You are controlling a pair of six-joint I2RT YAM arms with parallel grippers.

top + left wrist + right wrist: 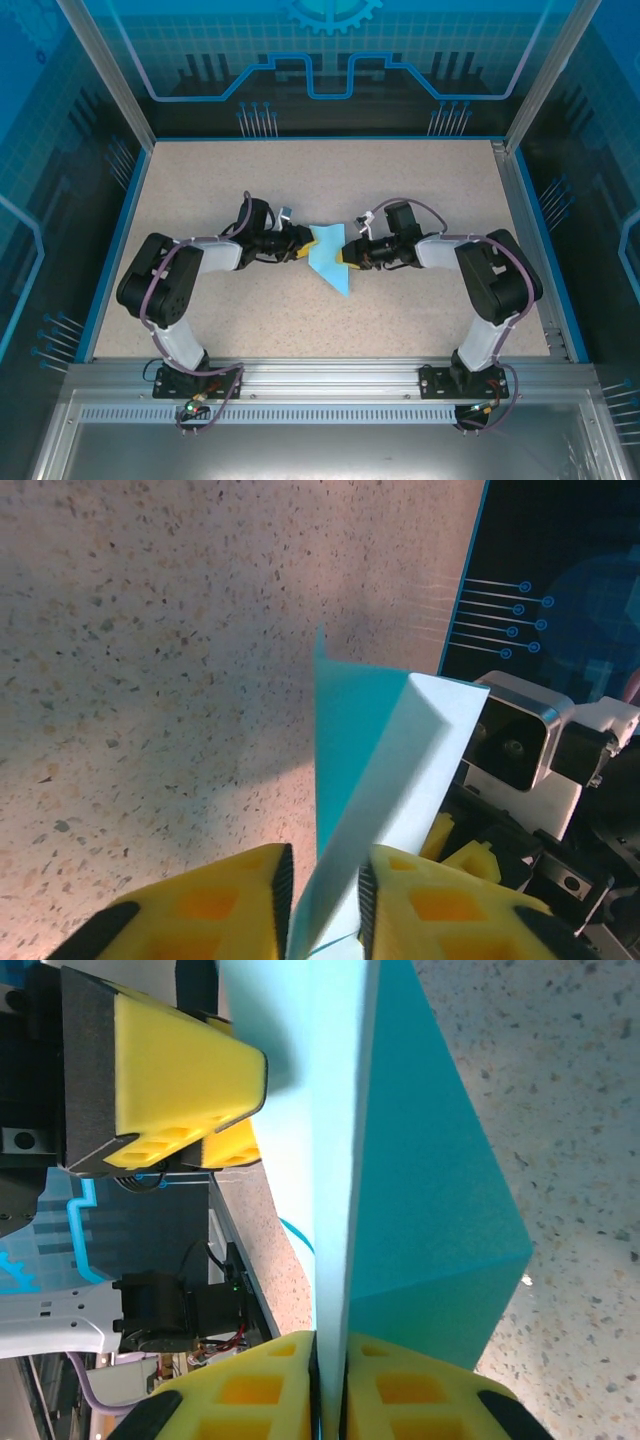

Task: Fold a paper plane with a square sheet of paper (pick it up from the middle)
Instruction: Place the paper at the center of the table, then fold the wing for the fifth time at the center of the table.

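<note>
2 grippers meet at the folded blue paper (pixel 328 260), which sits over the table's (pixel 250 180) middle. Your left gripper (pixel 325 875) straddles the paper's left end with its fingers close together; you cannot tell whether they pinch it. Your right gripper (pixel 328 1345) pinches the paper's right end tightly.

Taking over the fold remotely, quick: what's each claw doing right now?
Left claw: closing on the paper.
Right claw: closed on the paper.
</note>
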